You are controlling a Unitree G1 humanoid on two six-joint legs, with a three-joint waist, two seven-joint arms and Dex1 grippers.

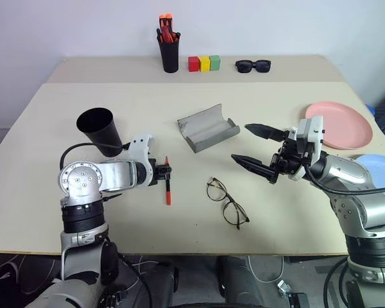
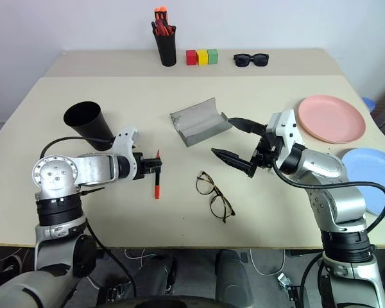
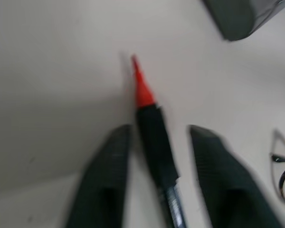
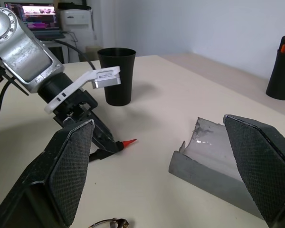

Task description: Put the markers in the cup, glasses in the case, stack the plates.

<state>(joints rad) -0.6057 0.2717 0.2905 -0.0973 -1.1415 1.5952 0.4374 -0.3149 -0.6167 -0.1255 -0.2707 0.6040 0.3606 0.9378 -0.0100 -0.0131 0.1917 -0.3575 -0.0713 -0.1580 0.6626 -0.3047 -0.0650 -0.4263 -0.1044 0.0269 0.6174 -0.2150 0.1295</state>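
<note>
- Left claw [image 1: 167,172] has fingers either side of marker [image 1: 167,189], mid bench; can't tell if pinched yet.
- Right claw [image 1: 256,151] spread wide, empty.
- Cup [image 1: 100,131] near left edge, glasses [image 1: 227,202], case [image 1: 207,127], plates [image 1: 341,124] at right edge: nothing done.

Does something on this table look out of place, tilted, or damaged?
The case looks worn and torn at one end; nothing looks spilled. The case lies open and askew on the table. The glasses lie folded outside it. The marker lies flat between the left gripper fingers, not in the cup. The plates sit unstacked.
</note>
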